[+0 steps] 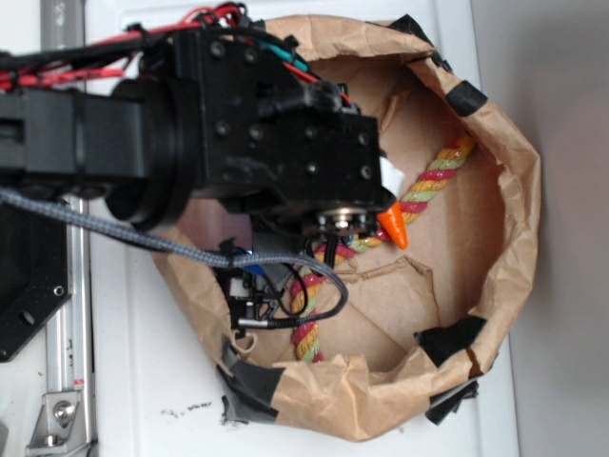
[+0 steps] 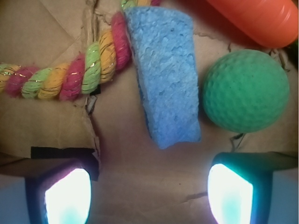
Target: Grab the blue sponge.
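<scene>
Hand (image 2: 149, 186) spread, blue sponge (image 2: 163, 74) just ahead, untouched.

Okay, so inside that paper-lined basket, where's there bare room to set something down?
In the wrist view, bare cardboard lies below the rope, left of the blue sponge, and between the open gripper fingers. It is crowded above: sponge, green ball and orange carrot sit close together.

Blue sponge (image 2: 164, 77) hidden behind the arm (image 1: 190, 124) in the exterior view, carrot (image 2: 261, 18) and rope (image 2: 65, 74) cropped by wrist-view edges.
</scene>
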### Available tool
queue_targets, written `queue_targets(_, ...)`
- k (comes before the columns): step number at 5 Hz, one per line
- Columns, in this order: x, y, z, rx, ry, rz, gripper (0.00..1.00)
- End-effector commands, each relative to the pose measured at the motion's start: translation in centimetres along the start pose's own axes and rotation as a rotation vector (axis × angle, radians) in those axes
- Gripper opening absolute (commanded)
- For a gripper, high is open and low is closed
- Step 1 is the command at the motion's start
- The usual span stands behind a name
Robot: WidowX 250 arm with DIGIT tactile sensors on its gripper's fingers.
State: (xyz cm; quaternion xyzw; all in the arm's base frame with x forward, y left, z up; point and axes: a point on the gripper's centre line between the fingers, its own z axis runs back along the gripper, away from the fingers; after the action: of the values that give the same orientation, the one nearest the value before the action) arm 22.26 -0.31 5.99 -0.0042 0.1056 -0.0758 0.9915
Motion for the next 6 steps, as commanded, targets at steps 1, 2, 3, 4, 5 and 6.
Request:
queue_targets(1, -0.1, 0.5, 0.8, 0.066, -0.044, -0.058, 1.00)
queue_targets(2, -0.3, 1.0, 2.9, 0.104, -0.097, -0.107, 1.00)
queue_targets(3, -0.2, 2.2, 3.3, 0.195, -0.094, -0.261, 1.00)
queue_targets(4, 0.7, 2.7, 1.3, 0.205, -0.038, -0.365, 1.00)
queue_targets(5, 1.4, 2.4, 0.7, 0.160, -0.135, -0.385, 1.00)
queue_targets(6, 2.5, 0.4, 1.0, 0.104, -0.218, -0.449, 1.00)
